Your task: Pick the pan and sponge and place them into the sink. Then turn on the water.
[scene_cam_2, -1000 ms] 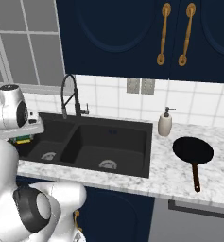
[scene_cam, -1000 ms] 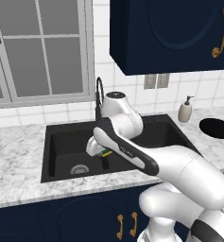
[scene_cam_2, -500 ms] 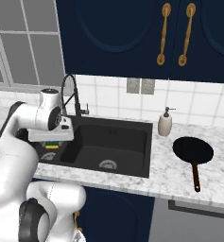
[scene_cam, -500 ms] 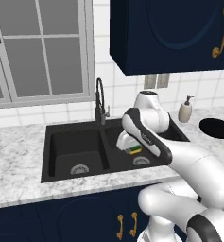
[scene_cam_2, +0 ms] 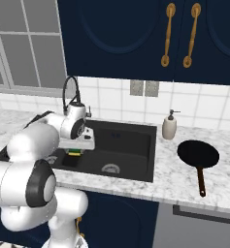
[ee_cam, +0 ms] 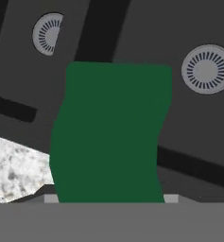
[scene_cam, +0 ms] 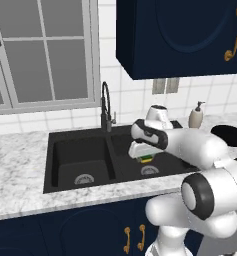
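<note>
i have the gripper [scene_cam: 146, 154] clamped on the sponge [scene_cam: 147, 159], hanging above the sink [scene_cam: 60, 145], its right-basin drain [ee_cam: 207, 69] toward 1 o'clock in the hand view.

Claw [scene_cam_2: 76, 151] holds sponge [scene_cam_2: 75, 153] over sink [scene_cam_2: 131, 155]; pan [scene_cam_2: 198, 154] on counter [scene_cam_2: 218, 184].

The sponge [scene_cam: 147, 159], green on top and yellow beneath, is held above the right basin of the matte black double sink [scene_cam: 65, 145], clear of the basin floor. A round silver drain is seen in each basin. The round, shallow black pan [scene_cam_2: 198, 154] is lain flat on the marbled tabletop right of the sink, handle toward the front edge
</note>
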Robot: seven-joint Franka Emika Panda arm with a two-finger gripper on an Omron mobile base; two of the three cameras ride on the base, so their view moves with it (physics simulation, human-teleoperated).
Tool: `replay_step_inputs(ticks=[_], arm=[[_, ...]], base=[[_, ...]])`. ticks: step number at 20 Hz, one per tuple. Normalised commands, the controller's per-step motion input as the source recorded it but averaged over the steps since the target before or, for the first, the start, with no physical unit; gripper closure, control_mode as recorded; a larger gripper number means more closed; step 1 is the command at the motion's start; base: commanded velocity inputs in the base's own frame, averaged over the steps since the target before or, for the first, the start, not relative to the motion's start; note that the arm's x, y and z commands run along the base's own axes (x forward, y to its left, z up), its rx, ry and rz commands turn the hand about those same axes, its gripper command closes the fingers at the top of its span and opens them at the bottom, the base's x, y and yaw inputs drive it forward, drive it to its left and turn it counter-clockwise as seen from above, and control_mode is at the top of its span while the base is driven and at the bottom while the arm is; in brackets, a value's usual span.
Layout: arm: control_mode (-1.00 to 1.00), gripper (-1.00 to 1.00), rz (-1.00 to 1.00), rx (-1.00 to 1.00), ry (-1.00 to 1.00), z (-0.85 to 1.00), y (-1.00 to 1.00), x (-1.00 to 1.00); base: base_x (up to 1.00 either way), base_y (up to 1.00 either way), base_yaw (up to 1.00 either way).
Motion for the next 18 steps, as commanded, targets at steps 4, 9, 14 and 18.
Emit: replay_step_inputs(ticks=[4,9,14,18], arm=[[-1.00,1.00,-0.09,-0.05,0.02,-0.82,-0.14,0.84],[-1.00,1.00,-0.06,-0.02,0.03,-0.61,-0.22,0.69],[-1.00,1.00,0.00,0.00,0.06,-0.32,-0.13,0.35],[-1.00,1.00,0.00,0.00,0.04,-0.34,-0.04,0.29]], base=[[0.00,0.00,0.00],[0.00,0.00,0.00],[0.00,0.00,0.00],[0.00,0.00,0.00]])
